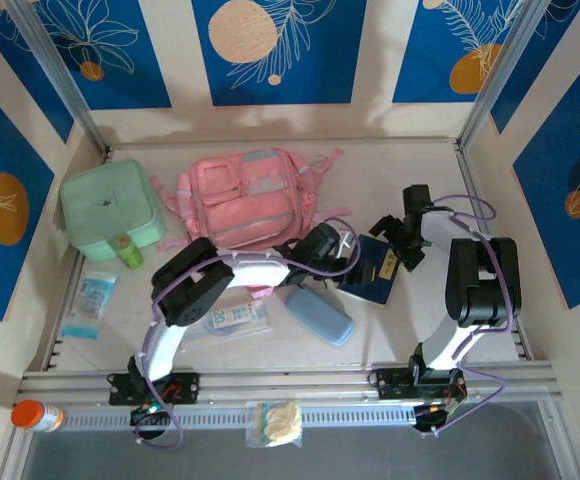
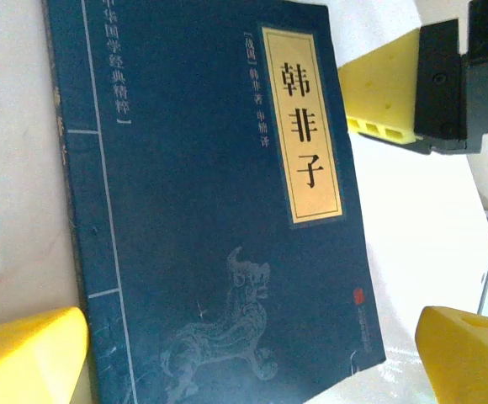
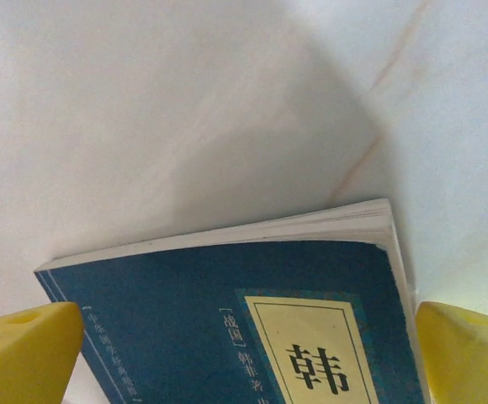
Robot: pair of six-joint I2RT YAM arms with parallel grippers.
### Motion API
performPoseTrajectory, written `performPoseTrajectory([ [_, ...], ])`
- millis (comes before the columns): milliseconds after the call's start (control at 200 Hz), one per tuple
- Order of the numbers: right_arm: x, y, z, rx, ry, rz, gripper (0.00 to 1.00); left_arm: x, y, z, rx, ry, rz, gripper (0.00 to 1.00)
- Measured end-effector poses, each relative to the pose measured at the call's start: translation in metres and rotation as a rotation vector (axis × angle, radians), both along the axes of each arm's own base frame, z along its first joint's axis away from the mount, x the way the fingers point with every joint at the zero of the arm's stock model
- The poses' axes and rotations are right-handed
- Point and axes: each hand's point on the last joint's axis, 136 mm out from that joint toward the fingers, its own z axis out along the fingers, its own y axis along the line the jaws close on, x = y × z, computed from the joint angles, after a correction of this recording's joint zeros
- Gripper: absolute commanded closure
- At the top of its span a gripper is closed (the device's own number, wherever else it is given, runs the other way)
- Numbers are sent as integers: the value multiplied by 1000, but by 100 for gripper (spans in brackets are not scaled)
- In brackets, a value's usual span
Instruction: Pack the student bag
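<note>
Lying flat on the pale tabletop (image 1: 410, 325), the student bag (image 1: 245, 200) sits beyond the left claw (image 1: 352, 255) and off to its left, front pockets up and pink straps trailing loose at its sides; neither claw touches it. The left claw hangs over a dark blue book (image 1: 368, 280) with a cream title label, its yellow fingers (image 2: 27, 358) spread wide apart, the cover showing between them and nothing gripped. The right claw (image 1: 395, 250) stands just to the right of the left one, over the same book's upper edge, and it too is spread wide. In its wrist view its fingers (image 3: 467, 353) sit on either side of that edge, where the white page block shows, and whether they touch the paper I cannot tell. Nearer than the left claw and slightly to its left lies a light blue pouch (image 1: 320, 315), and further left a flat clear packet (image 1: 238, 318) lies partly under the left arm. Far to the left of that claw, beside the bag, rests a mint-green case (image 1: 105, 205) with a small green container (image 1: 127, 250) at its near edge and another clear packet (image 1: 90, 303) nearer still. Along the front rail lie an orange-capped bottle (image 1: 35, 415) and a snack bag (image 1: 275, 422).
</note>
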Motion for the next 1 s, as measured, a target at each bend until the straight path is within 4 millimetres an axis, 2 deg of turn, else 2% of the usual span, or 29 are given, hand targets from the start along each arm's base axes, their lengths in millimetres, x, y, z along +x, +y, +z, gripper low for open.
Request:
performPoseTrajectory([
  [90,-1,7,5,17,4,25,1,2,10,-2,41,3,53,1],
  [265,-16,-5,20,18,-9,22,1,8,18,-5,71,11,120,1],
  [350,-31,-3,22,42,-12,38,1,10,19,-5,71,16,138,1],
  [515,-74,16,4,110,52,80,0,11,19,-5,69,22,147,0],
  [615,-89,23,1,137,57,98,2,11,19,-4,67,28,152,0],
  [830,-87,36,5,219,1,94,13,10,18,-4,55,41,160,0],
  [1000,-83,44,10,270,-24,101,19,10,18,-5,40,51,174,8],
])
